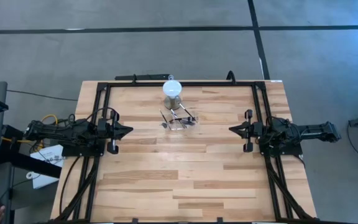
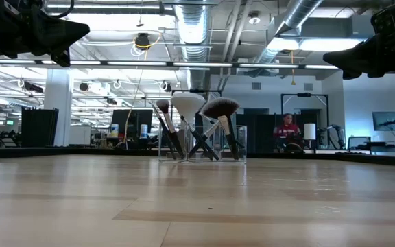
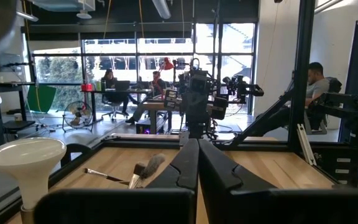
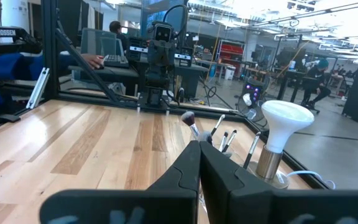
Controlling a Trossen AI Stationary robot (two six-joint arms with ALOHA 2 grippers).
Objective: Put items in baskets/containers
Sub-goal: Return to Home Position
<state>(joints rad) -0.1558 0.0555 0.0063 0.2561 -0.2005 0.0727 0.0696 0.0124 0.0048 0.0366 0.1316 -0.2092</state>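
Note:
Several slim makeup brushes (image 1: 178, 117) stand and lean, bristle heads up, in a small clear plastic container (image 2: 241, 147) at the table's far middle. They also show in the low view (image 2: 201, 127), the left wrist view (image 3: 145, 168) and the right wrist view (image 4: 221, 132). My left gripper (image 1: 129, 130) hovers at the table's left side, shut and empty, pointing at the brushes; it also shows in the left wrist view (image 3: 197, 149). My right gripper (image 1: 231, 129) hovers at the right side, shut and empty, facing them; it also shows in the right wrist view (image 4: 199, 149).
A grey cylinder with a white round top (image 1: 172, 88) stands just beyond the brushes near the far edge. A black frame (image 1: 179, 83) runs along the table's far and side edges. Bare wood (image 1: 179, 174) lies between the arms and toward the near edge. People sit in the room behind.

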